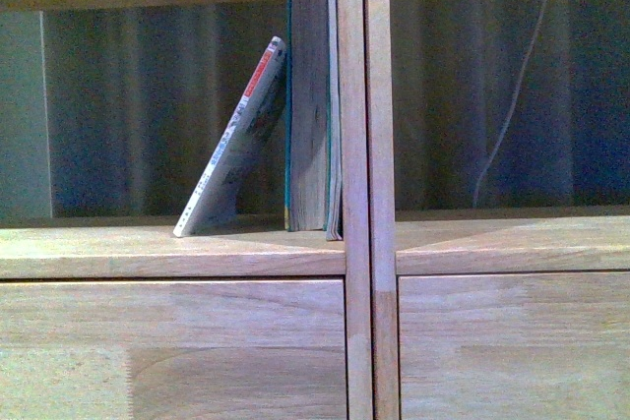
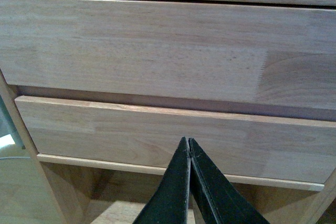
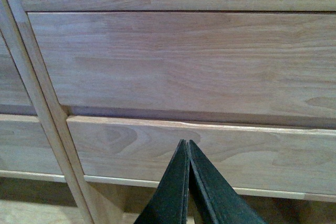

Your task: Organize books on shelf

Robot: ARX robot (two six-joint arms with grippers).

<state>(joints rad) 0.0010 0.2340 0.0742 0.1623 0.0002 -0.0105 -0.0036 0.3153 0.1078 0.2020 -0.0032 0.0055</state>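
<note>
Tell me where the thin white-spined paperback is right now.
In the front view, the thin paperback sits in the shelf's left compartment, tilted with its top leaning right against the upright teal book beside the central divider.

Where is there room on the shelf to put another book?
Free: the board left of the leaning paperback, and the whole right compartment past the divider. Crowded: the corner where the teal book stands against the divider.
</note>
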